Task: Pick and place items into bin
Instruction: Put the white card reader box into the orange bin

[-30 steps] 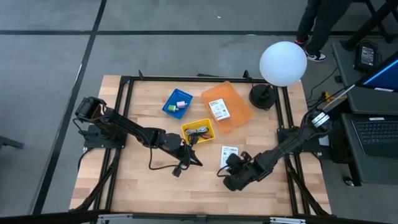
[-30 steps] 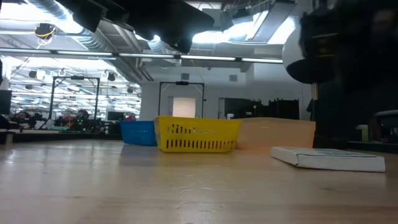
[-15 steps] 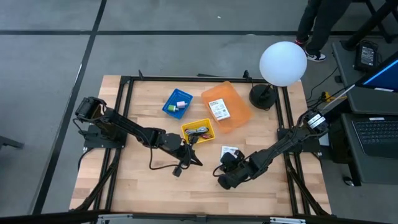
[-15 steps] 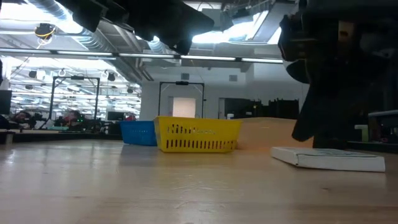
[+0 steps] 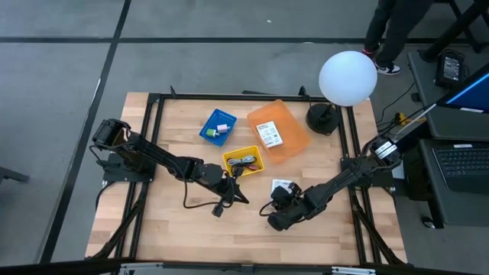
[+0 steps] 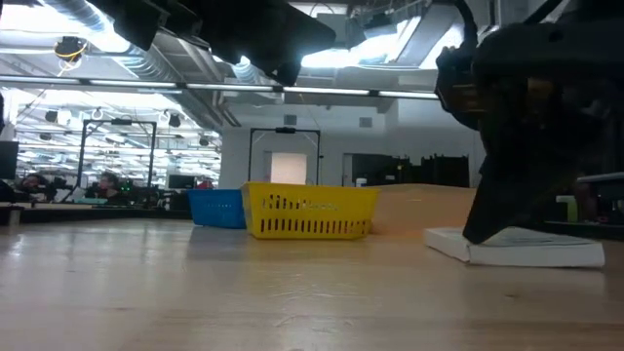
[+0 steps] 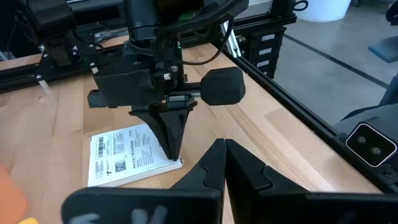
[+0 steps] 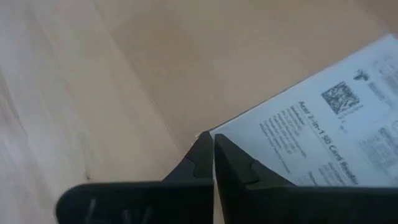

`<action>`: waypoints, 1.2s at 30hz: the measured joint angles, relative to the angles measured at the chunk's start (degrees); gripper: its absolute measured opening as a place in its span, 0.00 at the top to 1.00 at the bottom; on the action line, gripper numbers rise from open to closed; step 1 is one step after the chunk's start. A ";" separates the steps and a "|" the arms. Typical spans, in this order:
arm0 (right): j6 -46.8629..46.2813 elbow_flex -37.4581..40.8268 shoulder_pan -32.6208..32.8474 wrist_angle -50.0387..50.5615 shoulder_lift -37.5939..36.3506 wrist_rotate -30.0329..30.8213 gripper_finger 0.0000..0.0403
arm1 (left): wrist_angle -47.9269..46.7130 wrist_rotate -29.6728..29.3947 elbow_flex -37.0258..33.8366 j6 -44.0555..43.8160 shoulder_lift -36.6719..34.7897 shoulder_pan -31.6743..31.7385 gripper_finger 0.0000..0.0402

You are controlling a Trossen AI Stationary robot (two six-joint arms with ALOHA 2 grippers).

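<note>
Pressing down w/ clenched fingers, right gripper (image 5: 273,219) has its tips at the corner of the white packet (image 5: 283,186) lying flat on the table (image 5: 176,229), nothing grasped. Left gripper (image 5: 243,197) also clenched, empty, near yellow bin (image 5: 244,161). Risk, IMO: shut tips can't pinch a flat packet, could just shove it or scrape the wood. Right wrist view shows tips touching packet edge; high view hides that but shows bins & second packet (image 5: 269,134) in orange bin (image 5: 294,134)
</note>
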State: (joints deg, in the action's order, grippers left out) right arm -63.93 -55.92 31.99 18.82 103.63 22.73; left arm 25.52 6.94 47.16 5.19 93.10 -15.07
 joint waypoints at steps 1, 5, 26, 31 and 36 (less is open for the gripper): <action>0.22 -0.03 0.00 -0.24 0.30 -0.80 1.00 | 0.00 0.00 0.00 0.02 0.00 0.00 0.99; 3.05 -0.24 -0.03 -1.59 1.44 -3.49 1.00 | 0.07 0.00 0.02 0.02 0.00 0.00 0.99; 21.09 -0.17 5.80 -3.96 1.82 -24.29 1.00 | 0.00 0.19 0.02 -1.66 0.00 0.00 0.99; 21.03 -0.77 6.90 -0.43 0.28 -23.84 1.00 | 0.05 0.20 0.02 -1.66 0.00 0.00 0.99; 20.57 -5.71 8.48 10.52 -0.28 -17.19 1.00 | 0.23 0.18 0.02 -1.66 0.00 0.00 0.99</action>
State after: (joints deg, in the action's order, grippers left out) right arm -43.36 -61.63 40.47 29.35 103.35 5.54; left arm 25.75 7.12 47.18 3.53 93.10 -15.07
